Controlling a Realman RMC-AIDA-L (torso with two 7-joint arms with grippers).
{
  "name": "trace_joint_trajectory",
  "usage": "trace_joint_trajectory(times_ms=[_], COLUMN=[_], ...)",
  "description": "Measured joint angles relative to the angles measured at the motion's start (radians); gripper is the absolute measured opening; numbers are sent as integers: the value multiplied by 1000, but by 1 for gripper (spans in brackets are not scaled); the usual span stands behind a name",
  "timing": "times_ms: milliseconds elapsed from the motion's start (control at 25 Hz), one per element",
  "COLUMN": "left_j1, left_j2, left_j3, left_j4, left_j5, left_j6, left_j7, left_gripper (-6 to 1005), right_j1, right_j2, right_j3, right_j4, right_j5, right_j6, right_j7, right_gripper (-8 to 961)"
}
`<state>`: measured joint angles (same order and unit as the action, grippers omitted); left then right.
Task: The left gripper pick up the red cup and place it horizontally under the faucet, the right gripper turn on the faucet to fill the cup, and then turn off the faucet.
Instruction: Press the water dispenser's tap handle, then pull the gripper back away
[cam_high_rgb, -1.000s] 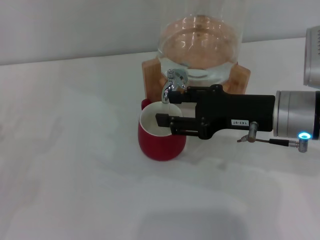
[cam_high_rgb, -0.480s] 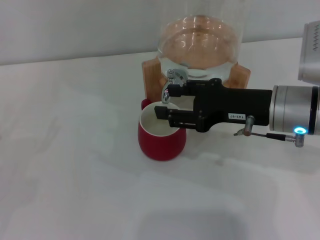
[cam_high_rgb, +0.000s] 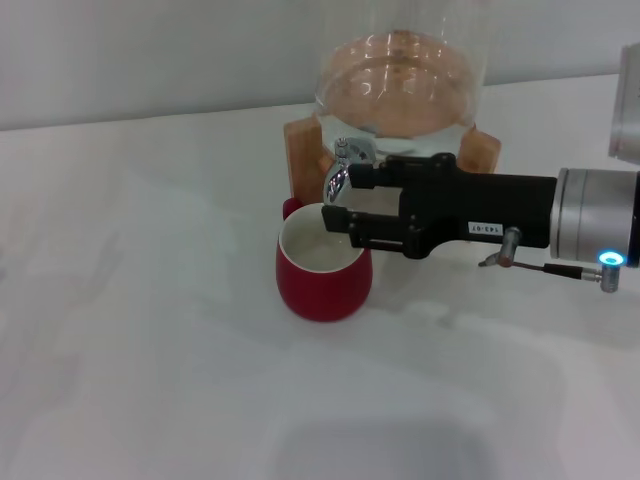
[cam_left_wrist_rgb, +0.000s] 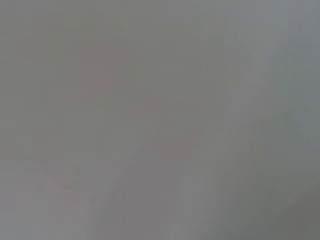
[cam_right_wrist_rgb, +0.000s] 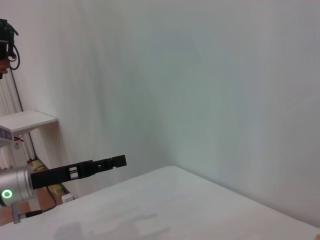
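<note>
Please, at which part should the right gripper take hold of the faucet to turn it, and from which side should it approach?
Probably the short lever on top of the faucet, not the curved spout, which must stay free above the red cup. The right gripper reaches in level from the robot's right, its open fingers at the faucet. This side seems best, because the glass jar and wooden stand block the back.
</note>
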<state>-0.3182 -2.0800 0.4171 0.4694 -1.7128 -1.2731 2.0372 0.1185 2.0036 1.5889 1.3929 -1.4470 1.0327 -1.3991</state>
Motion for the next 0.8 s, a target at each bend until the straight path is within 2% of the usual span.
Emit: trace_joint_trajectory(times_ms=[800], left_j1=[-6], left_j2=[0], left_j3=[6], left_j4=[1], left_j5=[4], left_j6=[0], left_j7=[-4], left_gripper=[860], right_j1=[-20], right_j2=[-2], right_j3=[43], right_j4=[-8], right_j5=[-2], right_j6=[1], right_j7=[-1], right_gripper=[634])
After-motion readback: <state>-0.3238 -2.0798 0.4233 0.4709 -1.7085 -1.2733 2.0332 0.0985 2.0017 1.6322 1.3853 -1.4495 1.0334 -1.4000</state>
